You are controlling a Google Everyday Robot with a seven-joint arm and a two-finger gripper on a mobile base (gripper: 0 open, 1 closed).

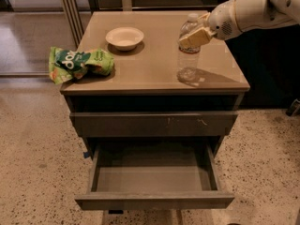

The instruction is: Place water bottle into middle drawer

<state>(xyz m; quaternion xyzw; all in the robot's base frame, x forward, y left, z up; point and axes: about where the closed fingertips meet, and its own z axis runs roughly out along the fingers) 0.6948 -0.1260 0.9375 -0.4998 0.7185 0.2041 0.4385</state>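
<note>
Jaws: clamped on clear plastic water bottle, near its top
Left of jaws: white round bowl, green crinkled bag
Below jaws: wide grey drawer, pulled open

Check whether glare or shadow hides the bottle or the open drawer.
Camera view: no strong glare; the clear water bottle reads faintly against the tabletop, with a shadow right of its base; camera view: the hand at the bottle's upper half is well lit; the middle drawer is dim inside but legible.

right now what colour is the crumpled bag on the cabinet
The bag is green with white lettering, per the camera view. The gripper is at the water bottle.
</note>
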